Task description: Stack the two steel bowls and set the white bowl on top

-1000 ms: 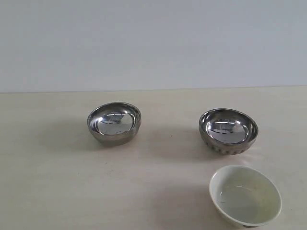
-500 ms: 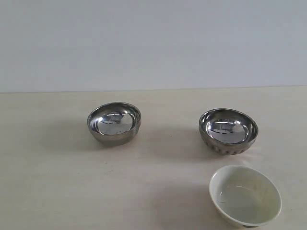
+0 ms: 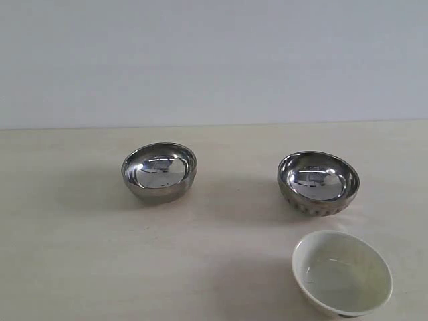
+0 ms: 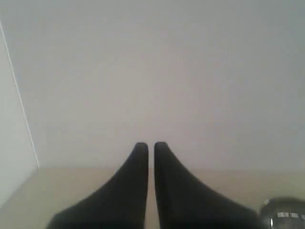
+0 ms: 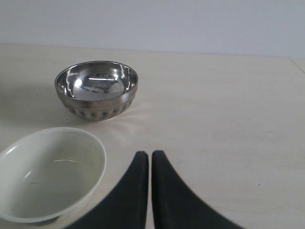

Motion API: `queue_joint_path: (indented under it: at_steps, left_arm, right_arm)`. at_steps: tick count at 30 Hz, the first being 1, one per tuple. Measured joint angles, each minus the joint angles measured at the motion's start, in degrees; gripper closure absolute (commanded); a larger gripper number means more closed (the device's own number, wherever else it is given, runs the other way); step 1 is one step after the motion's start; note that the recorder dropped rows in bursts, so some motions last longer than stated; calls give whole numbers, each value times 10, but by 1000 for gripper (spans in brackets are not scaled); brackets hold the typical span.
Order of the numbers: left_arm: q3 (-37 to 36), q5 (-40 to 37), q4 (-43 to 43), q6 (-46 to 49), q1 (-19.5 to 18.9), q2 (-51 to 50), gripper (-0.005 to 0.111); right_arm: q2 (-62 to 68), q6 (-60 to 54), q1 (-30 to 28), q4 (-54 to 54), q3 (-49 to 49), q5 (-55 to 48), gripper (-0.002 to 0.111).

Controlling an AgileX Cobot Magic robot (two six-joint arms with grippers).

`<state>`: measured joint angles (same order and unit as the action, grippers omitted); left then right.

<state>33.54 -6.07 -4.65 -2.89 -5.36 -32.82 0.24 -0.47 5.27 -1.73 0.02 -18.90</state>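
— How does the right gripper [image 5: 145, 155] stand?
— Its fingers are pressed together with only a hairline slit between them, and they pinch nothing. The left gripper [image 4: 148, 145] is the same, closed and empty, pointing at a pale wall [image 4: 152, 71].
— What lies nearest the right one?
— The white bowl [image 5: 50, 174] is just beside its fingers, upright on the table [image 5: 214, 119]. Beyond that stands the ribbed bowl [image 5: 96, 90], near the white one but apart from it.
— And in the exterior view?
— The white bowl sits at the ribbed bowl's 5 o'clock, near it and not touching. The smooth bowl [image 3: 159, 171] is at the ribbed bowl's 9 o'clock, well apart. All three rest open side up on the table, each on its own, not yet stacked.
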Motion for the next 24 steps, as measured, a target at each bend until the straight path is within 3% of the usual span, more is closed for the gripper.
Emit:
queue_joint_path:
  at_steps: [4, 9, 20, 24]
  left_arm:
    - [33, -95, 35, 0, 0, -89, 103]
    - [47, -146, 72, 0, 0, -179, 103]
    - [52, -67, 99, -9, 0, -299, 103]
    - [102, -109, 115, 3, 0, -391, 103]
  right_arm:
    - [0, 0, 0, 0, 0, 0, 108]
    - [0, 0, 0, 0, 0, 0, 108]
    - [0, 0, 0, 0, 0, 0, 108]
    - [0, 0, 0, 0, 0, 0, 108]
